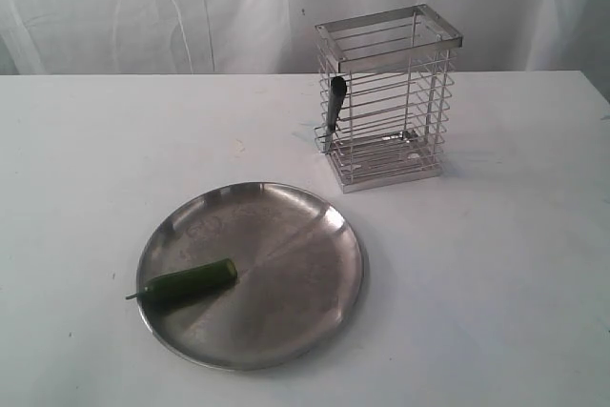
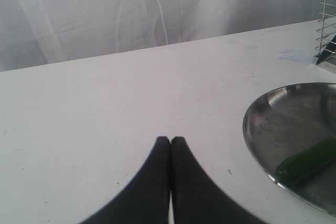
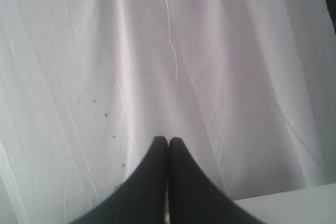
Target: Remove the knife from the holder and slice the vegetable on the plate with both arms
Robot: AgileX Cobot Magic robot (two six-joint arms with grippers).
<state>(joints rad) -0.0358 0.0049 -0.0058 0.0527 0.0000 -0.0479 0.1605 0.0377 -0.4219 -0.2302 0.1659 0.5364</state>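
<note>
Item: left gripper (image 2: 170, 139). Fingers pressed together, holding nothing, poised over bare white table (image 2: 105, 129). The steel plate (image 2: 257, 145) lies off to one side of it in the left wrist view, the green chilli (image 2: 307, 160) resting on the plate's near part; neither touches the gripper.

Item: chilli (image 1: 189, 280). It lies flat on the left part of the plate (image 1: 315, 283) in the exterior view, thin stem poking past the rim, blunt end toward the centre. No cut discs visible.

Item: knife (image 1: 335, 107). It hangs at the left outer face of the wire holder (image 1: 389, 92), black handle up, tip down near the base; the holder stands behind the plate, well apart from both grippers.

Item: right gripper (image 3: 168, 140). Fingers together, empty, facing the white curtain (image 3: 168, 51); knife and holder are out of its view.

Step in hand, judged: fetching the knife. The fingers must part first, then close on the handle and draw it straight up, so the blade clears the wires without tipping the holder.
</note>
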